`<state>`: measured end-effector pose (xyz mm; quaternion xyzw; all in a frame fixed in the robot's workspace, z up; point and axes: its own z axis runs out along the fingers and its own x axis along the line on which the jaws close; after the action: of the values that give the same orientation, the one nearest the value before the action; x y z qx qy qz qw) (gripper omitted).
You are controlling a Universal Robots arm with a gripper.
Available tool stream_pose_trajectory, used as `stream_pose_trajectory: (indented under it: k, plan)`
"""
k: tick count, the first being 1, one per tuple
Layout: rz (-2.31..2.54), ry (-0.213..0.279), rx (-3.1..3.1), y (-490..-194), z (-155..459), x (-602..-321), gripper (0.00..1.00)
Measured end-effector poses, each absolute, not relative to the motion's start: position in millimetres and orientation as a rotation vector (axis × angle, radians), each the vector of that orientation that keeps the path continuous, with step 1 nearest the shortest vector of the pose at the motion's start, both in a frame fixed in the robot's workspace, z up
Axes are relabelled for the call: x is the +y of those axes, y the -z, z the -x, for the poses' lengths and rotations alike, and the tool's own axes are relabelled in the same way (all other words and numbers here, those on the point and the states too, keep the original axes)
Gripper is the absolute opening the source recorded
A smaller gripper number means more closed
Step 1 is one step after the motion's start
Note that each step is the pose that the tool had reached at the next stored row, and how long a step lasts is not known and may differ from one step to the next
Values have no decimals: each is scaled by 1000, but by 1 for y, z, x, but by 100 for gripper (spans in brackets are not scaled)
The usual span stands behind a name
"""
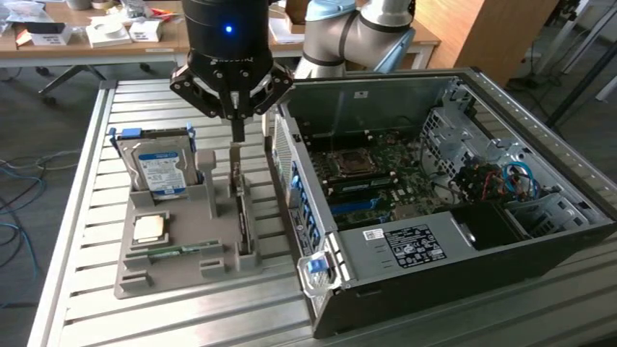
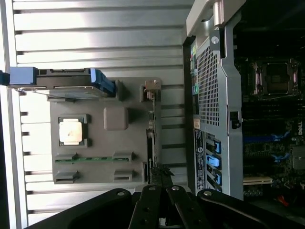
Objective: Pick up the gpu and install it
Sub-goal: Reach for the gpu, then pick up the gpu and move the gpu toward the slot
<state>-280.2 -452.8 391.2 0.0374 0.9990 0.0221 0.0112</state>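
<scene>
In the exterior view, a slatted metal table (image 1: pixel 87 217) fills the left and bottom of the frame. On it, left of centre, sits a grey moulded parts holder (image 1: pixel 183 271). At the holder's upper left, a silver hard drive (image 1: pixel 159 166) with a blue label stands upright in a blue-handled carrier. Below it, a square processor chip (image 1: pixel 149 229) lies flat in a recess. Lower still, a narrow green memory stick (image 1: pixel 178 250) lies in a groove. Along the holder's right side, the gpu (image 1: pixel 241 217) stands on its long edge in a slot. It is a thin dark card, and its silvery bracket (image 1: pixel 234 159) sits at the upper end. Just above that bracket, at upper centre, hangs the black gripper (image 1: pixel 236 136). Its fingers are pressed together and point straight down. Whether the tips touch the card cannot be told. In the wrist view the card's thin top edge (image 2: pixel 151 129) runs to the closed fingertips (image 2: pixel 157 171). Right of the holder, just beside it, an open black computer case (image 1: pixel 463 289) lies on its side. Inside are a green motherboard (image 1: pixel 371 181), a processor socket (image 1: pixel 352 163) and red and blue cables (image 1: pixel 506 177). The silver arm (image 1: pixel 357 29) rises at the top, behind the case.
</scene>
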Motion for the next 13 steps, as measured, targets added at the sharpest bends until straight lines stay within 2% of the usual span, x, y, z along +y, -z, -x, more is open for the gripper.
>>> stream_pose_trajectory:
  k: [13]
  plan:
    - [-117, -69, 3116, -391, 280, -453, 11]
